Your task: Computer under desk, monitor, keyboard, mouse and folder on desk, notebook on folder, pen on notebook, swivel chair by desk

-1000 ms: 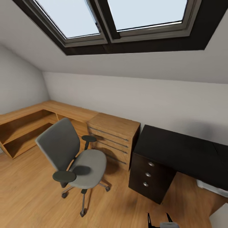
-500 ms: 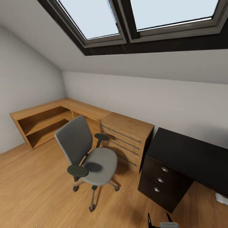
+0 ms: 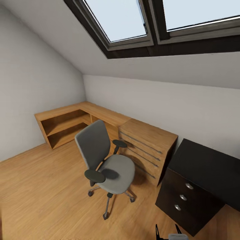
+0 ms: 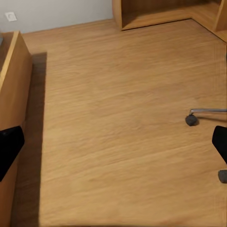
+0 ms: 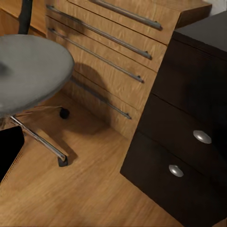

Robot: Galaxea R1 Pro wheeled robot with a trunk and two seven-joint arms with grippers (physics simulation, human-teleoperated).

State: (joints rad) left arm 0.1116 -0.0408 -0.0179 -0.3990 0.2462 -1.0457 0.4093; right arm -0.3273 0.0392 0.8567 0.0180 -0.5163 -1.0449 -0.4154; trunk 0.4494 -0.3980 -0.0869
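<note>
The swivel chair [image 3: 106, 159] with grey seat and back stands on the wood floor in the middle of the head view, in front of the oak chest of drawers. Its seat [image 5: 28, 71] is bare. The desk [image 3: 208, 166] with its black top and a black three-drawer unit is at the right edge. My left gripper [image 4: 113, 146] hangs open over bare floor near a chair caster [image 4: 191, 119]. My right gripper [image 5: 113, 151] is open and empty, low between the chair and the black drawers [image 5: 189, 142]. Computer, monitor, keyboard, mouse, folder, notebook and pen are out of view.
A light oak chest of drawers [image 3: 148, 146] stands between chair and desk. A low oak corner shelf [image 3: 65, 125] runs along the far wall under the sloped ceiling and skylights. Open wood floor [image 3: 40, 193] lies left of the chair. An oak furniture side [image 4: 12, 94] is close to my left gripper.
The head view has swung left, so chair, chest and desk sit further right in the picture. The chair holds its place beside the chest.
</note>
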